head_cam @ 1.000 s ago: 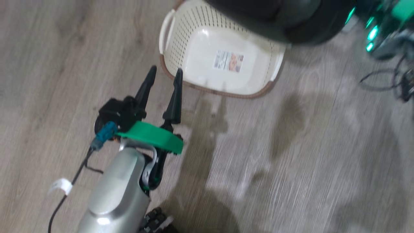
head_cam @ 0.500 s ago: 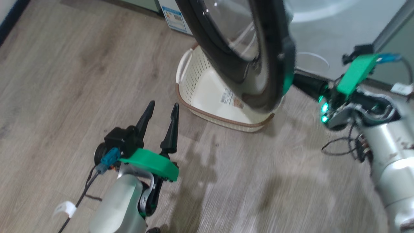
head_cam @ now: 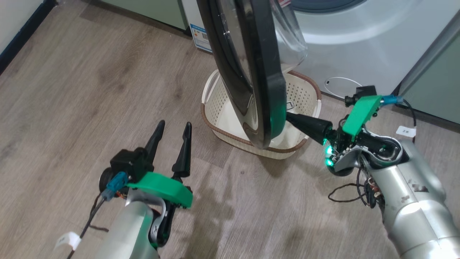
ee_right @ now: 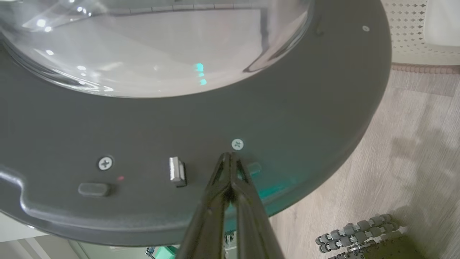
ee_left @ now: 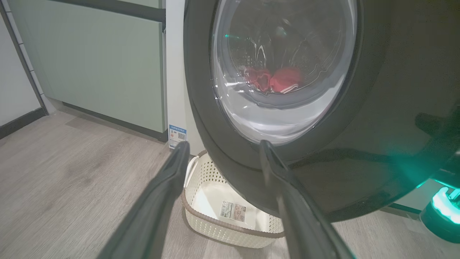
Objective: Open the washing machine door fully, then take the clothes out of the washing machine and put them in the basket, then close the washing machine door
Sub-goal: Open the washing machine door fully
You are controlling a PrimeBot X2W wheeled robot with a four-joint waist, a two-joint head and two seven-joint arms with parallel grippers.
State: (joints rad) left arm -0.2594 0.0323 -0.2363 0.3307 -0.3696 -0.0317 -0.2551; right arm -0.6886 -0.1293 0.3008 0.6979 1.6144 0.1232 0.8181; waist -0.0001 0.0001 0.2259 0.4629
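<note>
The washing machine door point(head_cam: 266, 82) stands partly open, edge-on in the head view, its black rim hanging over the cream basket point(head_cam: 219, 108) on the floor. My right gripper point(head_cam: 289, 117) is shut, its tips pressed against the door's inner face point(ee_right: 143, 126) near a screw; in the right wrist view the right gripper point(ee_right: 230, 155) holds nothing. My left gripper point(head_cam: 174, 124) hovers open and empty above the floor, left of the basket. Through the door glass point(ee_left: 280, 108) the red clothes point(ee_left: 275, 79) lie inside the washing machine point(head_cam: 352, 36). The left gripper point(ee_left: 223, 144) points at the door and basket point(ee_left: 215, 219).
Pale green cabinets point(ee_left: 100, 72) flank the machine on the left, another cabinet point(head_cam: 431, 86) on the right. A dark skirting board point(head_cam: 21, 32) runs along the far left wall. A black cable point(head_cam: 345, 196) loops beside my right forearm. Wood floor point(head_cam: 90, 90) lies open to the left.
The head camera has swung up from the floor and basket to the door and machine, bringing my right arm into view. Left gripper stays open; right stays shut at the door's inner side.
</note>
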